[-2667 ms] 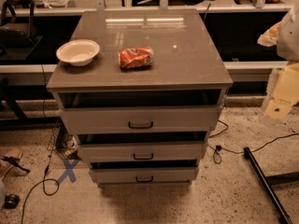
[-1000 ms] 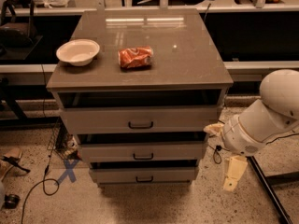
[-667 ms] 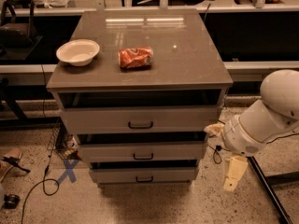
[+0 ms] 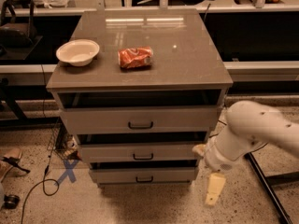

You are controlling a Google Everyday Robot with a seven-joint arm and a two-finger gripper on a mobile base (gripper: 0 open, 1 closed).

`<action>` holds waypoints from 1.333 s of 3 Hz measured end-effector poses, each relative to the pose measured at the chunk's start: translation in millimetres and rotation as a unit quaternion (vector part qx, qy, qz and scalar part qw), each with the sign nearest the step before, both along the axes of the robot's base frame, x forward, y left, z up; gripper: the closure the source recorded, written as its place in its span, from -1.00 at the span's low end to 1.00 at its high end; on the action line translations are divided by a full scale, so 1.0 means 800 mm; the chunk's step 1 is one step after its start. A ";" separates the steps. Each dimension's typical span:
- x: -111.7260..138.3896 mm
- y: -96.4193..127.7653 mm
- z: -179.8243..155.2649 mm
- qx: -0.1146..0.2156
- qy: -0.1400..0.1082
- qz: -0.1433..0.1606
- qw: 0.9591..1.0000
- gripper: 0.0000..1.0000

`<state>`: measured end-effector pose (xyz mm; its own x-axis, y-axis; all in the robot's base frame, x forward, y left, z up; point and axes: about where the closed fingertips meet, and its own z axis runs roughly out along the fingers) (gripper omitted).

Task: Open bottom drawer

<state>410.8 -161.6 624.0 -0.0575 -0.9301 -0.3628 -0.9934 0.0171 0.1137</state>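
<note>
As arm [image 4: 254, 127] slopes down, gripper [image 4: 212, 188] hangs beside bottom drawer [image 4: 117, 175].

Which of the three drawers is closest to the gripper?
The bottom drawer, narrowest front, lowest of the three; the gripper hangs just off its right end.

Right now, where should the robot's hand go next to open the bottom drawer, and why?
Probably left, toward the handle. The gripper hangs off the cabinet's right side, about level with the bottom drawer, and touches nothing. The small black handle sits at the middle of that drawer's front, so the gripper likely has to reach it before any pulling can start.
</note>
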 end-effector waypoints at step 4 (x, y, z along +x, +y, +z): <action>0.048 0.057 -0.223 0.025 -0.047 0.057 0.997 -1.00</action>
